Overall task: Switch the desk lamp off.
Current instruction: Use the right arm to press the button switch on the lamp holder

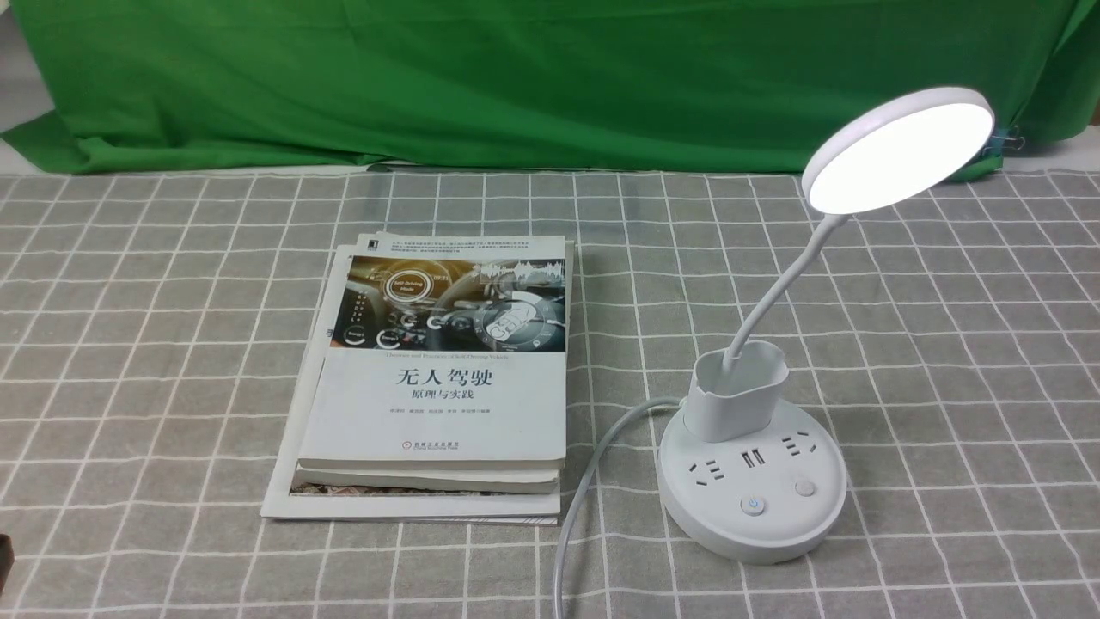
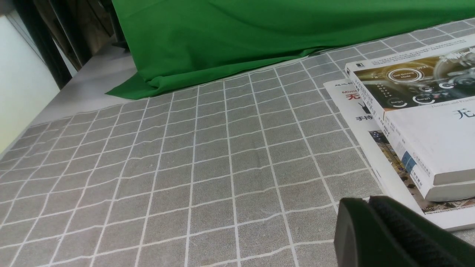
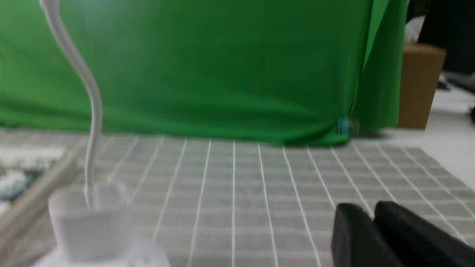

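The white desk lamp stands at the front right of the table. Its round disc head is lit and glows bright. The bendy neck rises from a small cup holder on the round base, which has sockets and two buttons. In the right wrist view the lamp's neck and cup show blurred. My right gripper is part open and empty, apart from the lamp. My left gripper is shut and empty, low over the cloth beside the books. Neither gripper shows in the front view.
A stack of books lies left of the lamp, also in the left wrist view. The lamp's white cord runs off the front edge. A green cloth hangs at the back. A grey checked cloth covers the table.
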